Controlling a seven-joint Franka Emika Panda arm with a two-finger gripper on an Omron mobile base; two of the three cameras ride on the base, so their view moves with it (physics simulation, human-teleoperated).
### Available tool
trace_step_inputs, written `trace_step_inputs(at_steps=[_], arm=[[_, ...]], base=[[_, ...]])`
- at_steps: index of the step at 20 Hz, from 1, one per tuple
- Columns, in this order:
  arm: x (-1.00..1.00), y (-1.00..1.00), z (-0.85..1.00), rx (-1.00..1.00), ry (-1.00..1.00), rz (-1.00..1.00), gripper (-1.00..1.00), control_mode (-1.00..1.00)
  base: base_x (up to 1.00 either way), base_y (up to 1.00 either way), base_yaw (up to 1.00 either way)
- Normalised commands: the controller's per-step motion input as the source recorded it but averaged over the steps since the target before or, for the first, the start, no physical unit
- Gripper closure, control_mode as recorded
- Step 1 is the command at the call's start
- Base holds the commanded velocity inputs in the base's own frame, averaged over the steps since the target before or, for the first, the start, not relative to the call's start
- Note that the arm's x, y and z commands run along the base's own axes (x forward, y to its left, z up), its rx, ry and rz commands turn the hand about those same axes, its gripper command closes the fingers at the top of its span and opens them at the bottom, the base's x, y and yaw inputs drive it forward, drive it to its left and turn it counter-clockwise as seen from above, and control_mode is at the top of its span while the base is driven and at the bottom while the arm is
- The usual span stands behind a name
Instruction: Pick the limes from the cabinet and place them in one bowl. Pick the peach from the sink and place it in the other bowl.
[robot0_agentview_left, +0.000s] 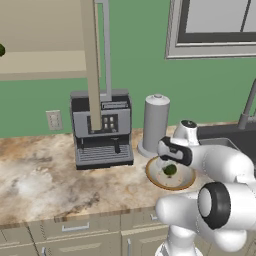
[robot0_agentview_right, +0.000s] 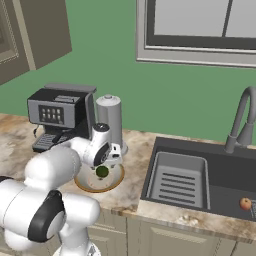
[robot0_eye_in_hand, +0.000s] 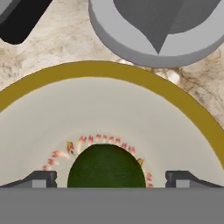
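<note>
A dark green lime (robot0_agentview_left: 170, 170) lies in the middle of the shallow tan-rimmed bowl (robot0_agentview_left: 151, 176) on the counter, in front of a grey canister. My gripper (robot0_agentview_left: 170, 163) hangs just above it, pointing down. In the hand view the lime (robot0_eye_in_hand: 106, 166) sits between the two fingertips (robot0_eye_in_hand: 41, 178) with a gap on each side, so the gripper (robot0_eye_in_hand: 111, 180) is open. A second lime (robot0_agentview_left: 1, 50) rests on the shelf of the open cabinet (robot0_agentview_left: 45, 62) at the far left. The peach (robot0_agentview_right: 245, 203) lies at the right of the sink (robot0_agentview_right: 200, 175).
A coffee machine (robot0_agentview_left: 102, 130) stands on the counter under the cabinet's open door (robot0_agentview_left: 91, 65). The grey canister (robot0_agentview_left: 156, 125) is right behind the bowl. A gooseneck faucet (robot0_agentview_right: 240, 120) rises behind the sink. A rack insert (robot0_agentview_right: 180, 181) fills the sink's left half.
</note>
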Motion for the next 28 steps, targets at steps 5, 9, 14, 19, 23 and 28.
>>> trace_step_inputs(at_steps=[5,9,14,19,23,28], arm=[[-0.41,-0.01,0.43,0.03,-0.01,-0.07,-1.0,-1.0],[-0.61,-0.11,0.65,0.01,-0.05,-0.06,-1.0,-1.0],[-0.56,0.13,0.69,-0.07,-0.05,-0.03,-1.0,-1.0],[-0.18,0.17,0.53,-0.18,0.0,-0.08,-1.0,-1.0],[-0.18,0.05,0.34,-0.15,-0.01,-0.12,-1.0,-1.0],[-0.2,-0.1,0.5,0.06,0.05,-0.24,-1.0,-1.0]], base=[[0.0,0.0,0.0],[0.0,0.0,0.0],[0.0,0.0,0.0],[0.0,0.0,0.0],[0.0,0.0,0.0],[0.0,0.0,0.0]])
